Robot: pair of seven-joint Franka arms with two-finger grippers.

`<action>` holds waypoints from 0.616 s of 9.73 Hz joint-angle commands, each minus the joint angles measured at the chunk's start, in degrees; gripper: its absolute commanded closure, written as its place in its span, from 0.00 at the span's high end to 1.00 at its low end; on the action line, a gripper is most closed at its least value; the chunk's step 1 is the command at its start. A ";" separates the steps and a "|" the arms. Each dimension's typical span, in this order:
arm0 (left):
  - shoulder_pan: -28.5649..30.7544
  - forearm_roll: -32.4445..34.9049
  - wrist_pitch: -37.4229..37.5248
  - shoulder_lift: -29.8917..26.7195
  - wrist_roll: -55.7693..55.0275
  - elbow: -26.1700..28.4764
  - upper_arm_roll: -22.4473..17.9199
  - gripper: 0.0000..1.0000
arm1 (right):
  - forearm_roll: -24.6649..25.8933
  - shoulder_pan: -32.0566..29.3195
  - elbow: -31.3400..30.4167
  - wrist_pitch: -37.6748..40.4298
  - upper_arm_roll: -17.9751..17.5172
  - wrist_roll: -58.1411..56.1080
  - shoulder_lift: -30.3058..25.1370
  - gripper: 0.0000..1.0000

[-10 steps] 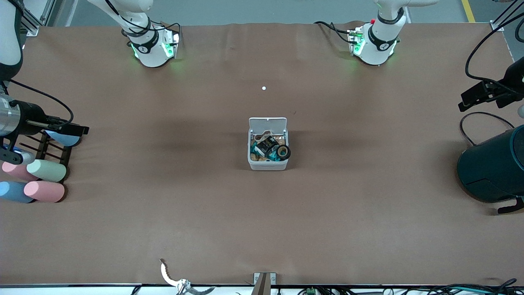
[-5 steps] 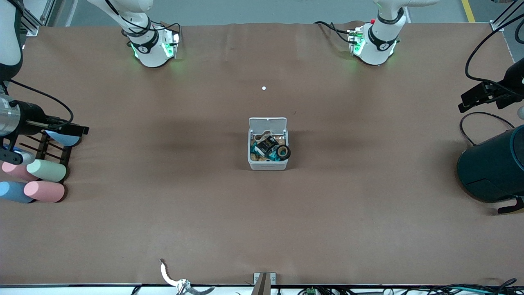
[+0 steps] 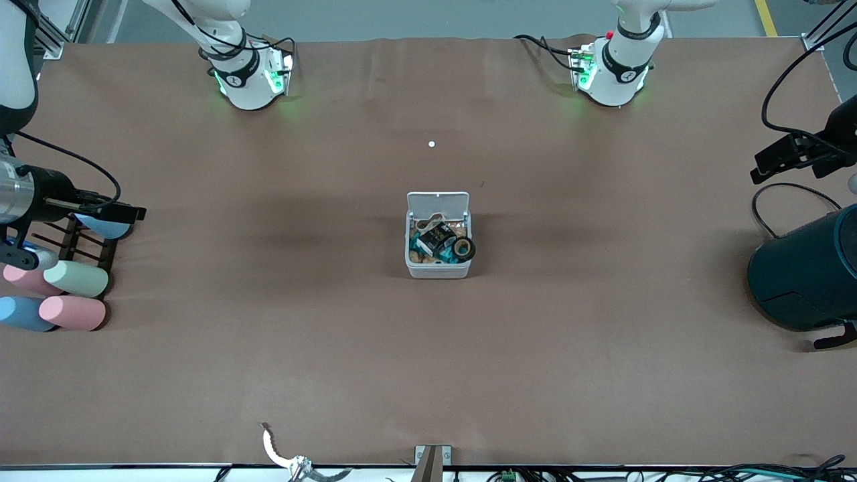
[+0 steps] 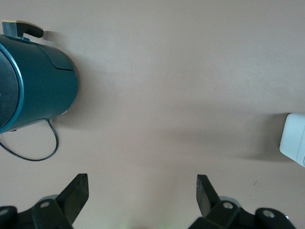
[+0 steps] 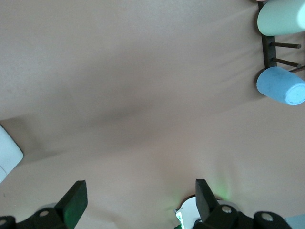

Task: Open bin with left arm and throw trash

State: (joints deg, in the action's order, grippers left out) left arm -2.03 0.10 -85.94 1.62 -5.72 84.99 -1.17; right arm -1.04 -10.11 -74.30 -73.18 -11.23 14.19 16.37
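The bin stands at the middle of the table with its lid hinged up and open. Inside lie the crumpled black wrapper, the beige rubber-band loop and the black tape roll, on top of other scraps. My left gripper is open and empty, high over bare table between the bin and the teal drum. My right gripper is open and empty, high over bare table between the bin and the cups. My left arm waits; my right arm is moving.
A large dark teal drum lies at the left arm's end, also in the left wrist view. Pastel cups and a dark rack are at the right arm's end. A tiny white dot lies farther from the camera than the bin.
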 commanded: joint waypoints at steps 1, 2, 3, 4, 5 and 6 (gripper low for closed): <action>0.18 -0.46 0.16 0.57 -0.26 -1.40 0.03 1.00 | 2.27 14.68 -5.59 1.56 13.42 -14.99 -15.32 1.00; 0.18 -0.46 0.16 0.57 -0.26 -1.40 0.03 1.00 | 2.27 14.85 -5.59 1.64 13.42 -14.99 -15.32 1.00; 0.18 -0.46 0.16 0.57 -0.34 -1.40 0.03 1.00 | 2.35 14.94 -5.59 1.81 13.42 -14.99 -15.32 1.00; 0.18 -0.46 0.16 0.57 -0.34 -1.40 0.03 1.00 | 2.27 14.86 -5.59 1.82 13.42 -14.99 -15.32 1.00; 0.18 -0.46 0.16 0.57 -0.34 -1.40 0.03 1.00 | 2.27 14.07 -5.59 1.64 13.08 -14.99 -15.32 1.00; 0.18 -0.46 0.16 0.57 -0.34 -1.40 0.03 1.00 | 2.27 13.98 -5.59 1.47 13.07 -14.99 -15.23 1.00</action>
State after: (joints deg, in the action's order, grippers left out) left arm -1.97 0.10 -85.95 1.79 -5.74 84.74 -1.18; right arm 0.17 4.20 -79.07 -71.05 1.93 0.37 1.28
